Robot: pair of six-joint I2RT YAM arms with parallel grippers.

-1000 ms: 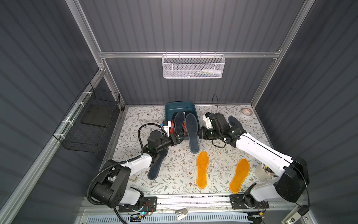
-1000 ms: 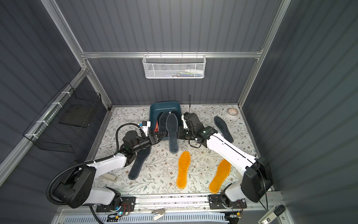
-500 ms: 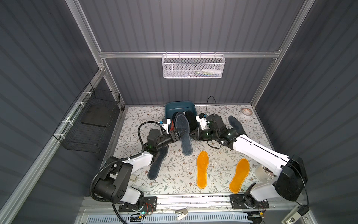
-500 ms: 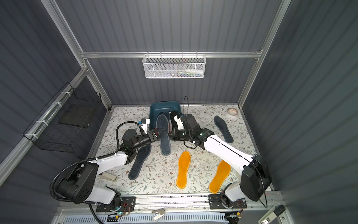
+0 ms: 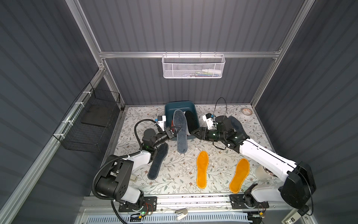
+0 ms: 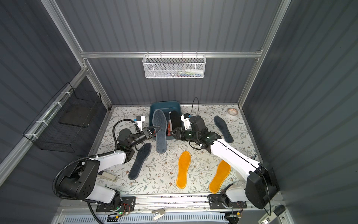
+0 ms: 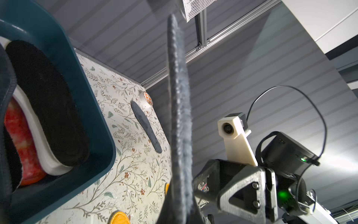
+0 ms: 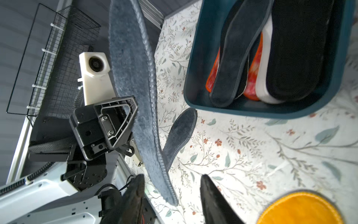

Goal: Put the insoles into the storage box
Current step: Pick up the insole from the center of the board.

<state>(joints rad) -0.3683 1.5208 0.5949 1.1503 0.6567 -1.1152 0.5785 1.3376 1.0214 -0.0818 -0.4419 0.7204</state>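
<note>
A black wire basket (image 5: 91, 124) hangs on the left wall, beyond the table's (image 5: 174, 180) left edge. Near that edge a grey insole (image 5: 157, 163) lies flat, partly under the left arm.

The left claw (image 5: 179, 128) is clamped on the long side of a fuzzy insole (image 5: 180, 133) and holds it up off the table. In both top views the fuzzy insole's far end is over the storage box (image 5: 179, 103) and its near end is over the table in front of the box. The left wrist view shows it edge-on, rising from between the fingers.

The storage box sits against the middle of the table's far edge. Inside it, stacked and leaning on each other, are a dark grey insole (image 8: 232, 64), a red-orange insole (image 8: 253, 77), a white insole (image 8: 265, 83) and a black insole (image 5: 190, 121). A white mesh basket (image 5: 192, 66) hangs on the back wall above.

The right claw (image 5: 193, 132) is at the box's near right corner, just beside the fuzzy insole. Its fingers stand apart, and in the right wrist view the insole's edge shows in the gap, clear of both.

Toward the near edge an orange insole (image 5: 202, 169) lies at the middle, and a second orange insole (image 5: 239, 175) lies well apart to its right. A dark insole (image 6: 222, 129) lies beyond the right arm, toward the far right corner, where a roll of tape (image 5: 246, 112) sits.
</note>
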